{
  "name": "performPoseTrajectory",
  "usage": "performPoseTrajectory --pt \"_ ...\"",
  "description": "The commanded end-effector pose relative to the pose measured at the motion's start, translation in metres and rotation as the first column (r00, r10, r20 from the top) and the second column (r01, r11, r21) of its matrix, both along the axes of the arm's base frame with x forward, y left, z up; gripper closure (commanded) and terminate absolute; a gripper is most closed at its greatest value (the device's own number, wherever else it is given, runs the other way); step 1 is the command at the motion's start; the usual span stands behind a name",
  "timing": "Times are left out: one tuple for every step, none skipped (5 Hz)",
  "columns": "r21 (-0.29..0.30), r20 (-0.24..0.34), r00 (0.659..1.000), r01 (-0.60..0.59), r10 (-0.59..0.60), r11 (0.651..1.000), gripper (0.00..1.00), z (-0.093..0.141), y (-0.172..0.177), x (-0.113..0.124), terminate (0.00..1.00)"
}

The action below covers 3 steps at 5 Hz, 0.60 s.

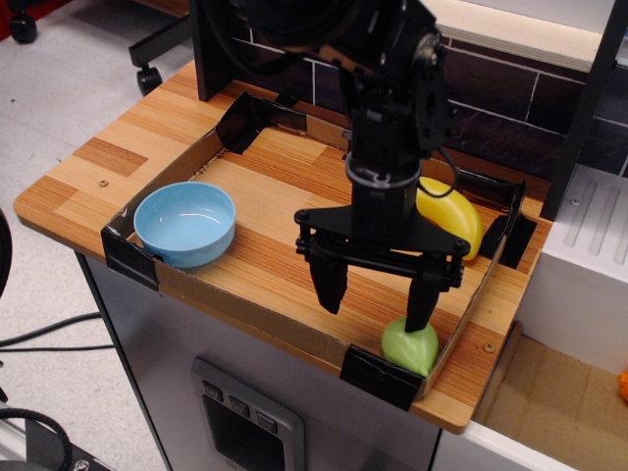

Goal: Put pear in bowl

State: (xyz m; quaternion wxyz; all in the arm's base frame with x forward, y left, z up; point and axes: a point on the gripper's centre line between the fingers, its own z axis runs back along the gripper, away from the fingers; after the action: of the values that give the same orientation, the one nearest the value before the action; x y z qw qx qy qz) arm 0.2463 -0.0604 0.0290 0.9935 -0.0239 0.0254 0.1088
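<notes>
Over pear (409,344), jaws wide apart

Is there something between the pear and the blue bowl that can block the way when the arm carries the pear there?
Nothing visible blocks it. The pear lies in the tray's near right corner, the bowl in its near left corner, with only bare wood between. The banana lies farther back, off that line. The open gripper is just above the pear.
</notes>
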Motion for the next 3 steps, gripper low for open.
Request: performPoseTrajectory --pt "-0.008 0.046 0.999 -0.014 0.015 1.0 0.0 -0.004 -0.01 0.003 0.0" --pt "0.001 0.018 1.0 -0.013 0.013 1.0 0.0 -0.013 -0.01 -0.001 0.0" --pt "0.006 0.01 1.0 -0.009 0.008 1.0 0.0 -0.018 -0.015 -0.005 0.0"
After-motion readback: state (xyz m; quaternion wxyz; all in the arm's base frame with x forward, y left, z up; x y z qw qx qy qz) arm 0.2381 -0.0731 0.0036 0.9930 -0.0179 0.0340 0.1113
